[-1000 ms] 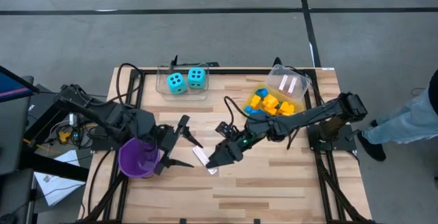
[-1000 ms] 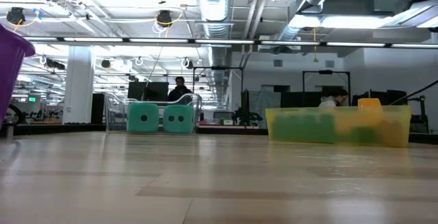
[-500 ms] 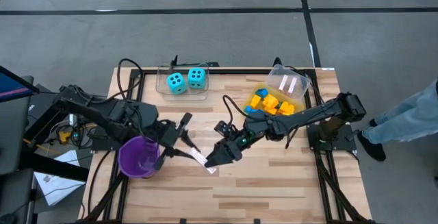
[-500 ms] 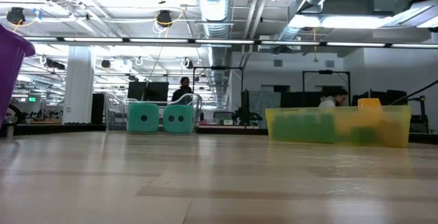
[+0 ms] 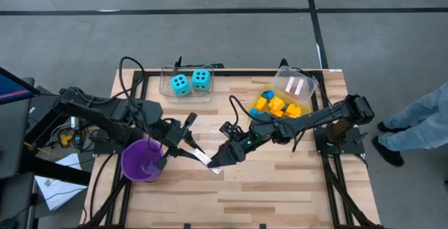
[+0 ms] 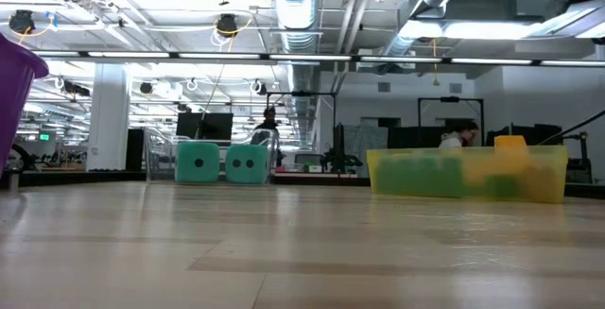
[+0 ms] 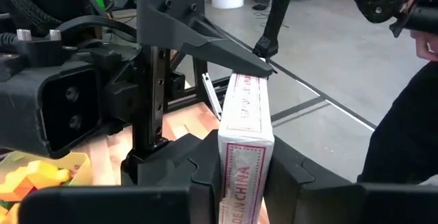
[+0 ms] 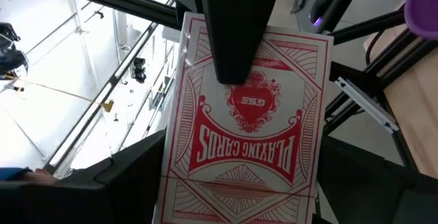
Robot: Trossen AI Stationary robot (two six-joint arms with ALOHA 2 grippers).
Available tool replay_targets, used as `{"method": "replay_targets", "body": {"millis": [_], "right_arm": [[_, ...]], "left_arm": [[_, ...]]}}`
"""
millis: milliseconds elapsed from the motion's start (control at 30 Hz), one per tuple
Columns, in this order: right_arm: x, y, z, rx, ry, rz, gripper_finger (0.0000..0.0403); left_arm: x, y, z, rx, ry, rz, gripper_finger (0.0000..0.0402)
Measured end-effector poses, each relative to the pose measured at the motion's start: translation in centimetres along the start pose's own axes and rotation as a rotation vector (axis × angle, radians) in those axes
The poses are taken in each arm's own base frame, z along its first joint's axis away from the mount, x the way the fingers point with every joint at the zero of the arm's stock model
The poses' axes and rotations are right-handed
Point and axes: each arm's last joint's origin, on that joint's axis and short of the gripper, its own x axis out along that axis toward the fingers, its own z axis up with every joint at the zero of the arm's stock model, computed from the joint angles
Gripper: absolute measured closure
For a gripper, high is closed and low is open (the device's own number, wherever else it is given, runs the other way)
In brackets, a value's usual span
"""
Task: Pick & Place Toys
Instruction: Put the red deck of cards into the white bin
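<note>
The left pincer (image 5: 199,155) has swung in from beside the purple cup (image 5: 143,160) and narrowed onto the pack of playing cards (image 5: 208,160), which the right pincer (image 5: 217,163) was already holding near the middle of the worktop (image 5: 280,187). Both now grip the pack: the left wrist view shows its own dark fingers (image 7: 205,176) pressed to the two flat faces, and the other arm's fingertip on the pack's far end. The right pincer stands wide, across the pack's breadth.

The worktop is pale butcher-block wood in long strips, set on a black frame over grey concrete floor. A clear plastic tray (image 5: 187,92) at the far edge holds two cyan dice (image 5: 190,82) with black dots, rounded at the corners. To the right, a yellow translucent bin (image 5: 283,96) carries a heap of small glossy bricks (image 5: 274,106), yellow, orange and blue.

The pack is a white carton printed in red scrollwork, with "PLAYING CARDS" lettering.

From table height, the room behind is an open workshop with bare silver ducts, strip lights and people at desks. A person's jeans-clad leg (image 5: 413,124) shows at the right.
</note>
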Motion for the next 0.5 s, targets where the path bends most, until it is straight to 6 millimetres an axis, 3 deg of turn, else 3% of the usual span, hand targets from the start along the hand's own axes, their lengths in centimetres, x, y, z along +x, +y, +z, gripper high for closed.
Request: {"method": "replay_targets", "body": {"millis": [300, 500], "right_arm": [[0.0, 0.0, 0.1, 0.043, -0.009, -0.003, 0.0065], [0.0, -0.1, 0.1, 0.061, -0.005, -0.008, 0.0044]], "left_arm": [[0.0, 0.0, 0.0, 0.001, -0.001, 0.007, 0.0343], [-1.4, 0.5, -0.2, -0.021, 0.041, 0.036, 0.0343]]}}
